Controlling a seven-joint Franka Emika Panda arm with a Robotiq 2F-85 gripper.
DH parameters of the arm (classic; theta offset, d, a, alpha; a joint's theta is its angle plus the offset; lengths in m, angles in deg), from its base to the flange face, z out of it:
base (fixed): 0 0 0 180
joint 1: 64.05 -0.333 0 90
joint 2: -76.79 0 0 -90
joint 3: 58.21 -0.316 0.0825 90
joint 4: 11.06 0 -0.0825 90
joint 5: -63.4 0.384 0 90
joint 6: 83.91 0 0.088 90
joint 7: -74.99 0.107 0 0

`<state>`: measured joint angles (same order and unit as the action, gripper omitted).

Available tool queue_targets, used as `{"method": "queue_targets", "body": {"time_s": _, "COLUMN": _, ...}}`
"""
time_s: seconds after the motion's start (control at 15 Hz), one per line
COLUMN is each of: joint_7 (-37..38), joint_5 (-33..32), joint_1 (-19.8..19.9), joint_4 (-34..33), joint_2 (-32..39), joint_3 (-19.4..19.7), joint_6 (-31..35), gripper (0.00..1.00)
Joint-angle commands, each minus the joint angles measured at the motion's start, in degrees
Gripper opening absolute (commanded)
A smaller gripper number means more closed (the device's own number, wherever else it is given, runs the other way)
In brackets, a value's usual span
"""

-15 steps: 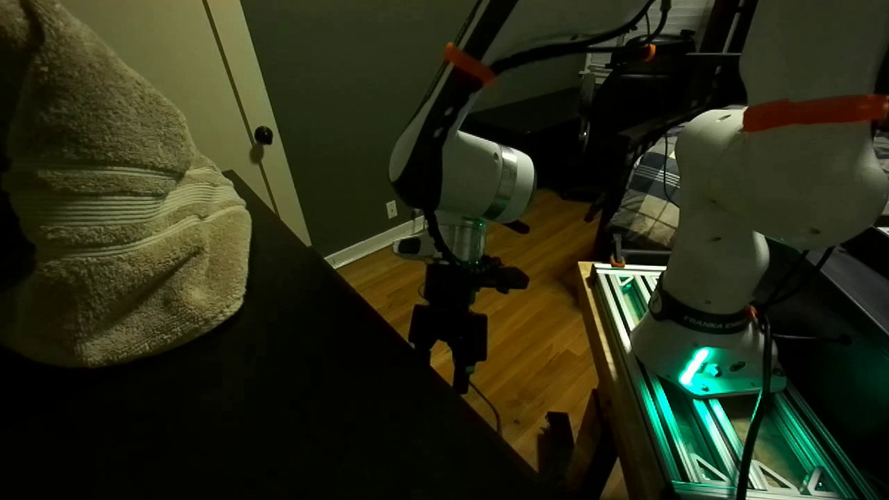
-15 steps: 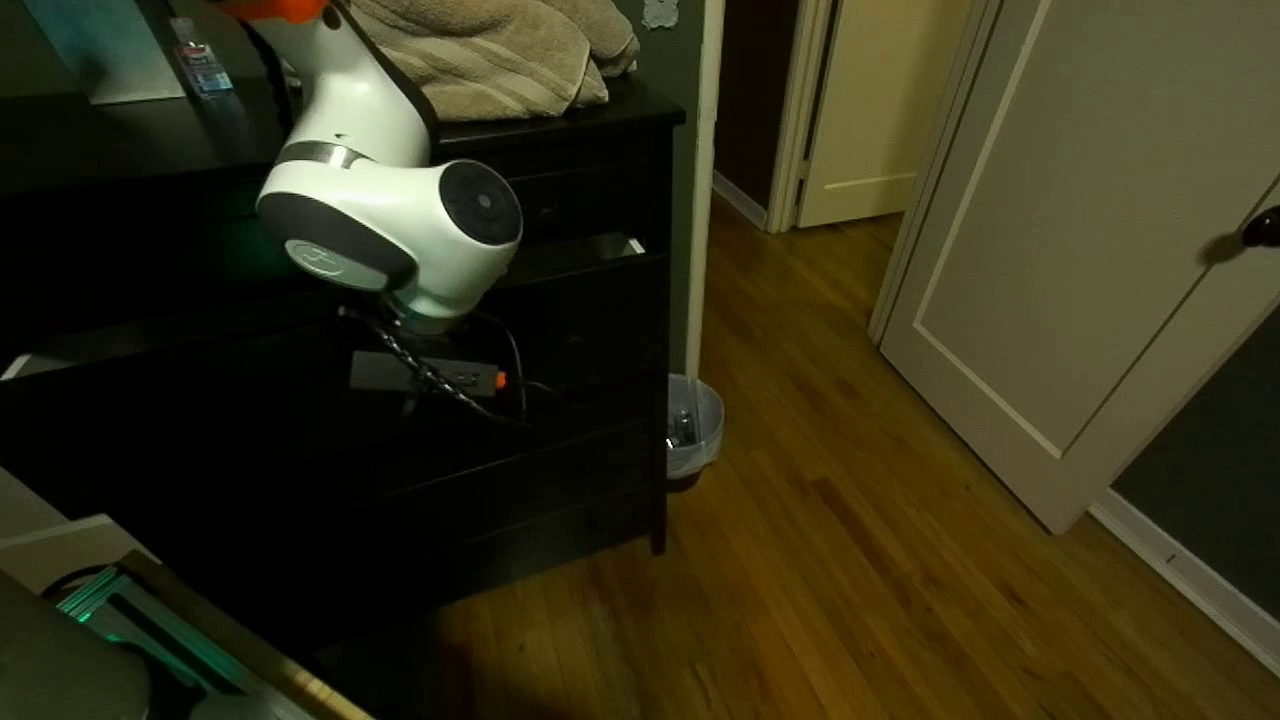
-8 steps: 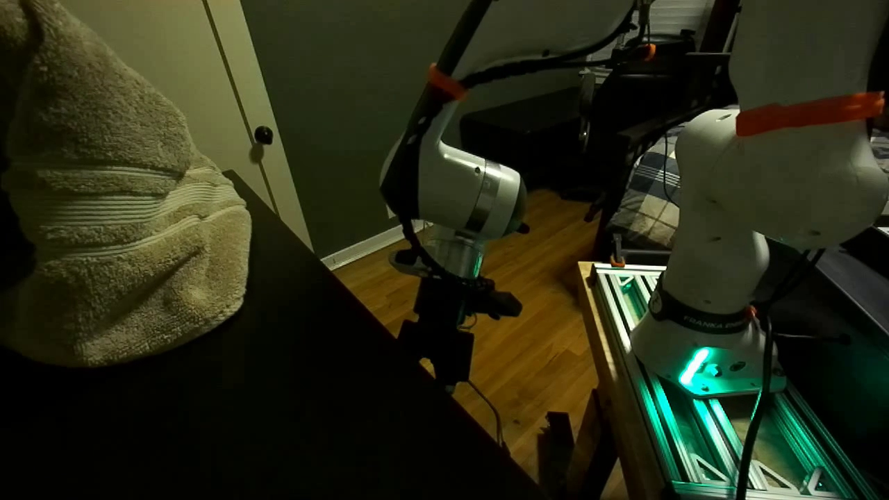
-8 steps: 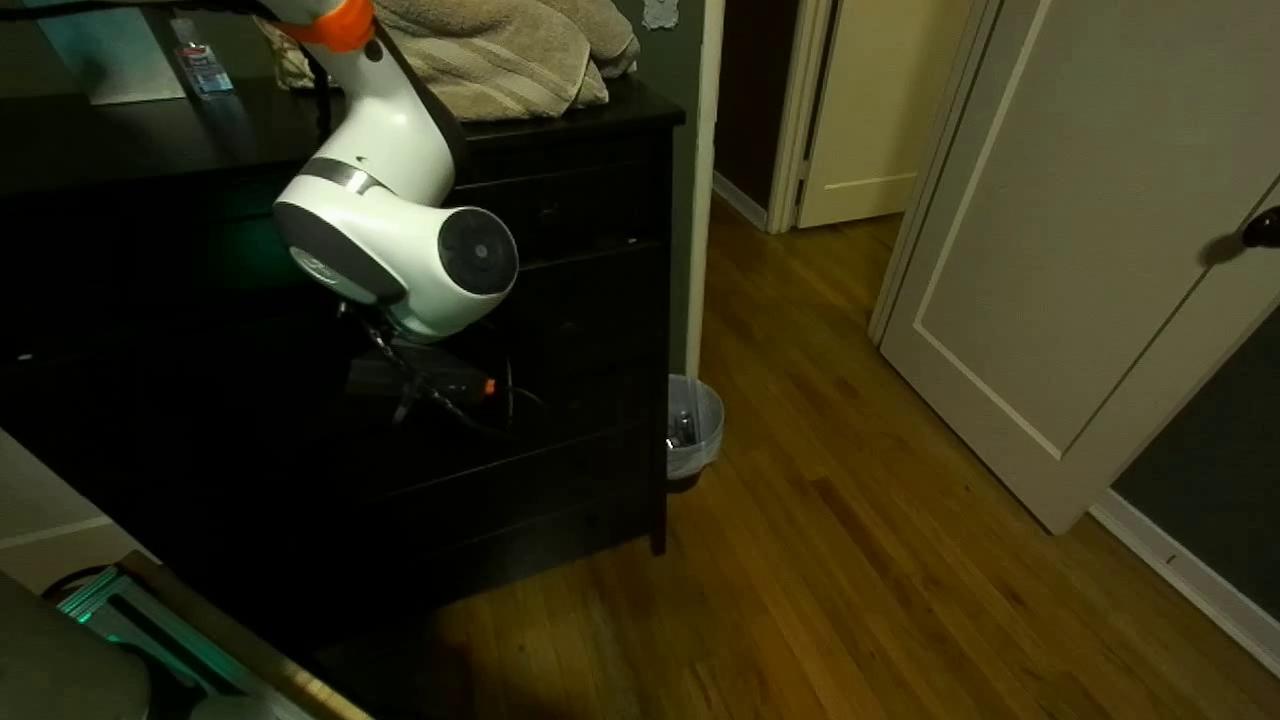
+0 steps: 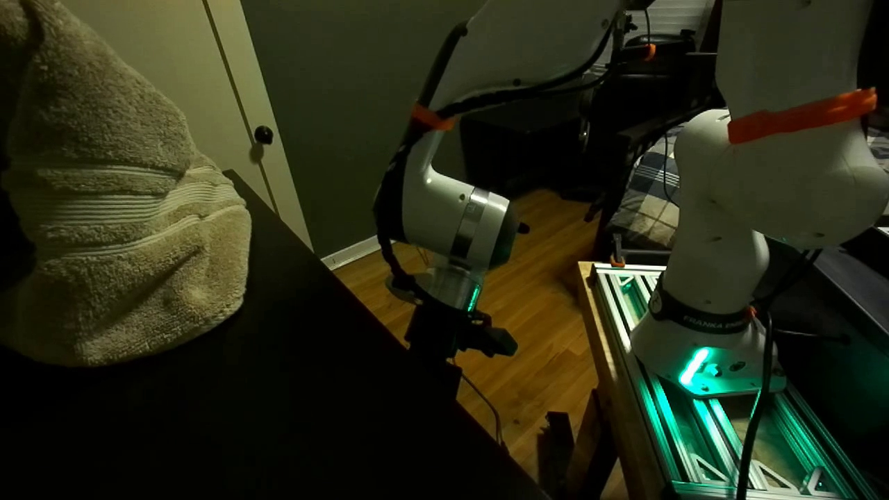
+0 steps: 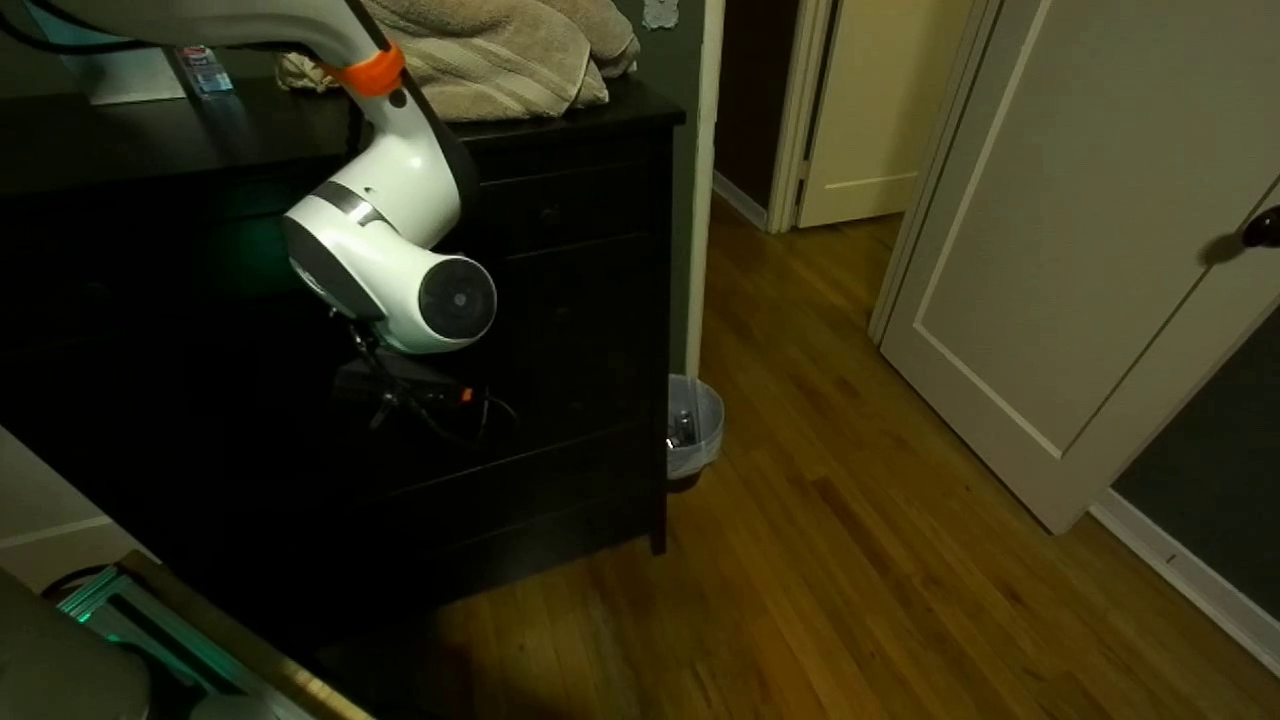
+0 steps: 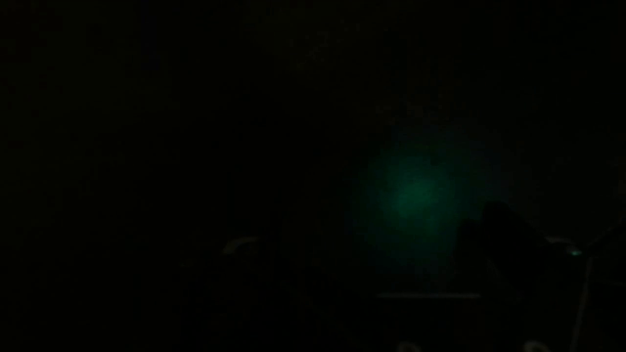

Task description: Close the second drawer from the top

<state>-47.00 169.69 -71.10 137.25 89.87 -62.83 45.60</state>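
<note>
The black dresser [image 6: 640, 100] shows in both exterior views, with its top [image 5: 298, 389] at the lower left of one. Its second drawer from the top [image 6: 585, 310] looks flush with the front, with no gap visible above it. My gripper [image 5: 446, 371] is at the dresser's front edge, pointing forward at a downward slant, and its fingertips are hidden behind that edge. In an exterior view the wrist camera mount [image 6: 400, 385] is dark against the dresser front. The wrist view is nearly black, with a green glow and a dark finger-like outline [image 7: 494, 239]. Whether the jaws are open is not visible.
A beige towel [image 5: 132, 229] lies on the dresser top, with a small bottle [image 6: 207, 72] farther along. A waste bin [image 6: 695, 430] stands beside the dresser. The robot's base table [image 5: 590, 333] faces the dresser. A cable [image 5: 483, 403] hangs near the gripper.
The second drawer has slid in; its open gap and pale side edges no longer show. The arm and gripper have moved toward the dresser, the wrist tilting.
</note>
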Motion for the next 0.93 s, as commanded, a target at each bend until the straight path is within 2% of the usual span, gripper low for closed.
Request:
{"method": "queue_targets", "body": {"time_s": 0.0, "joint_7": -3.77, "joint_5": 5.81, "joint_1": -1.35, "joint_4": -2.06, "joint_2": 3.61, "joint_3": -0.21, "joint_6": -1.55, "gripper": 1.0}}
{"method": "queue_targets", "body": {"time_s": 0.27, "joint_7": -3.18, "joint_5": 6.45, "joint_1": -1.94, "joint_4": -2.75, "joint_2": 4.56, "joint_3": -0.06, "joint_6": -1.64, "gripper": 1.0}}
{"method": "queue_targets", "body": {"time_s": 0.4, "joint_7": -1.22, "joint_5": 3.22, "joint_1": -2.75, "joint_4": -2.96, "joint_2": 3.94, "joint_3": 0.26, "joint_6": 2.64, "gripper": 1.0}}
{"method": "queue_targets", "body": {"time_s": 0.67, "joint_7": 6.35, "joint_5": -5.66, "joint_1": -3.77, "joint_4": -2.67, "joint_2": -2.05, "joint_3": 1.18, "joint_6": 16.89, "gripper": 1.0}}
{"method": "queue_targets", "body": {"time_s": 0.87, "joint_7": 17.8, "joint_5": -17.41, "joint_1": -3.66, "joint_4": -1.49, "joint_2": -7.3, "joint_3": 0.84, "joint_6": 28.03, "gripper": 1.0}}
